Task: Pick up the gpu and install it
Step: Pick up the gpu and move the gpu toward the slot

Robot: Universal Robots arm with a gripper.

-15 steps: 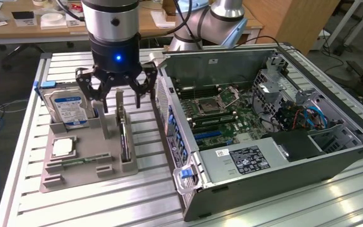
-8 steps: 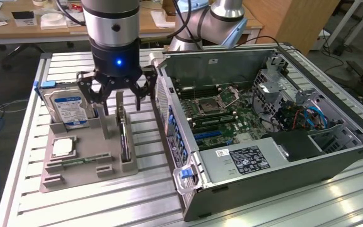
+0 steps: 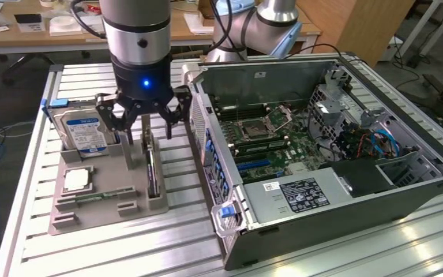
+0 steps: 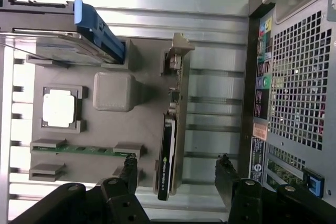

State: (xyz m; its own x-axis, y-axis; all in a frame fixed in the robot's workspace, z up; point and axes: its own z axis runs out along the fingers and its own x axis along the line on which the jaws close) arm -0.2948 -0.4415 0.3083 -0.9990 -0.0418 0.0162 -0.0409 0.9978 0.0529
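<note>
The gripper (image 3: 148,135) hangs released, jaws spread wide and holding nothing. Right below it, in line with the gap between its fingers, the gpu (image 3: 151,168) stands on edge in a grey tray (image 3: 98,216) on the counter (image 3: 175,245). An open computer case (image 3: 406,190) sits just beside.

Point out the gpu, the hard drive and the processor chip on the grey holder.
gpu (image 4: 166,156), wrist view, on its dark cooler edge.
hard drive (image 3: 81,134), exterior view, on its blue-white label.
processor chip (image 4: 59,107), wrist view, on its silver lid.
</note>
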